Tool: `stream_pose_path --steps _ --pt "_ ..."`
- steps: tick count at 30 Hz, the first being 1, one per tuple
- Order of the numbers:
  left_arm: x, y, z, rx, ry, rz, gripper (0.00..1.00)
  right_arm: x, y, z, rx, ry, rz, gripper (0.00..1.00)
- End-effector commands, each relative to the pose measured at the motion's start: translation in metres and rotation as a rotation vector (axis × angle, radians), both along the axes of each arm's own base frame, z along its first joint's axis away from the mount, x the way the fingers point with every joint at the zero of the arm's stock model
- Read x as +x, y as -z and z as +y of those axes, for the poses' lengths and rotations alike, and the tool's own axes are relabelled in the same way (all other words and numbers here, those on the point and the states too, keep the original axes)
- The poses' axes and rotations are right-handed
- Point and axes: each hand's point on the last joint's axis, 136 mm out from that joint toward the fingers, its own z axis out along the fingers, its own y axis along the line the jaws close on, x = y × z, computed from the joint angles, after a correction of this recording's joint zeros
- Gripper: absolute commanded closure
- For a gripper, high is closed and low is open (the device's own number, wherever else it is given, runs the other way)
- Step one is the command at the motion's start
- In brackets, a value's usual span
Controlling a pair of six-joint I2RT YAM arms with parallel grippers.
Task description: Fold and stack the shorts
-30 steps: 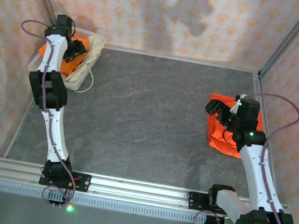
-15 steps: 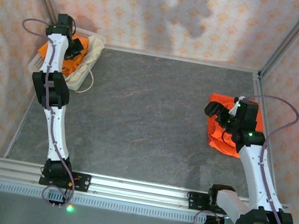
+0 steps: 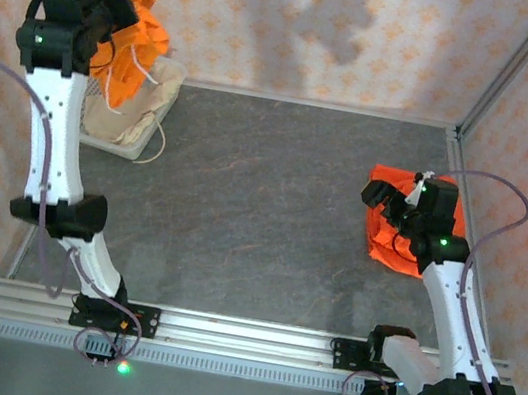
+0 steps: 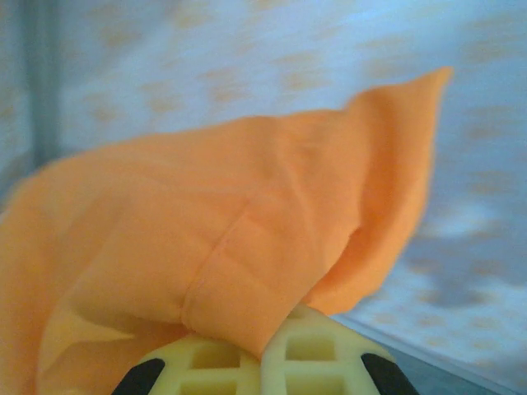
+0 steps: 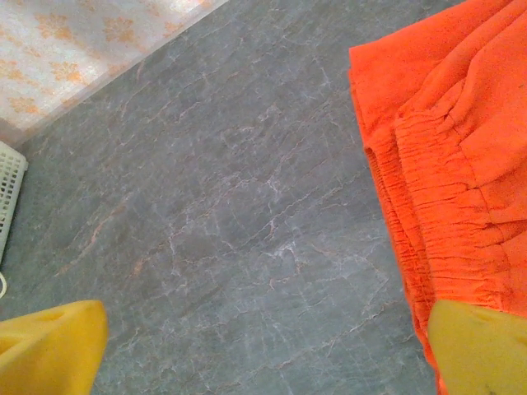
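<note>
Orange shorts (image 3: 151, 22) hang at 10 o'clock of the grey stone-patterned table (image 3: 243, 204) in the top view, held high against the patterned wall (image 3: 323, 25) and above the white mesh basket (image 3: 111, 142). The left gripper (image 4: 265, 362) is clenched on them. In the left wrist view its pale yellow fingers (image 4: 317, 358) meet at the bottom edge with a hemmed fold of the orange cloth pinched between them, and the rest of the cloth billows up and to the left, blurred. Thin white cords dangle from the hanging cloth toward the basket. Its lower end reaches down near the cream shorts (image 3: 158, 89), which lie bunched in the basket and spill over its rim. I cannot tell whether the two touch. A pale drawstring (image 3: 159, 139) loops out onto the table beside the basket.

At 3 o'clock the second orange shorts (image 3: 390, 234) lie flat on the table in a compact layered shape, near the side wall. The right gripper (image 3: 384, 193) hovers over their 10 o'clock corner. The right wrist view shows it released, its yellow fingers (image 5: 51, 344) spread wide apart with bare table between them. The gathered waistband of these shorts runs down the right of that view, beside the right-hand finger. A corner of the basket shows at the left edge of that view.
</note>
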Motion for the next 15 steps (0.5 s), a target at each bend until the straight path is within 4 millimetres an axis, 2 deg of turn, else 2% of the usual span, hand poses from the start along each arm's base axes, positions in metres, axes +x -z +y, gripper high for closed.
stream_pose_path --steps 1,3,5,6,7,10,12,15 --pt "-0.02 -0.018 -0.061 0.026 0.162 -0.046 1.0 -0.004 -0.004 -0.005 -0.013 0.026 -0.006 0.01" --pt "-0.032 -0.009 -0.095 0.016 0.241 -0.025 1.0 -0.005 -0.004 -0.006 -0.014 0.028 0.0 0.01" --pt "-0.039 0.011 -0.128 -0.002 0.321 0.013 1.0 -0.006 -0.005 -0.005 -0.011 0.025 0.001 0.01" --pt "-0.043 0.023 -0.143 -0.011 0.36 0.036 0.92 -0.006 -0.006 -0.004 -0.005 0.019 -0.001 0.01" --pt "-0.044 0.037 -0.155 -0.02 0.391 0.057 0.77 -0.006 -0.006 -0.002 0.003 0.016 0.001 0.01" --pt "-0.047 0.082 -0.182 -0.017 0.465 0.124 0.21 -0.007 -0.006 0.004 0.038 -0.004 0.012 0.01" --pt "-0.05 0.11 -0.184 0.002 0.475 0.186 0.09 -0.008 -0.008 0.011 0.066 -0.035 0.014 0.01" --pt "-0.061 0.143 -0.177 0.024 0.459 0.244 0.05 -0.012 -0.013 0.023 0.101 -0.1 0.009 0.0"
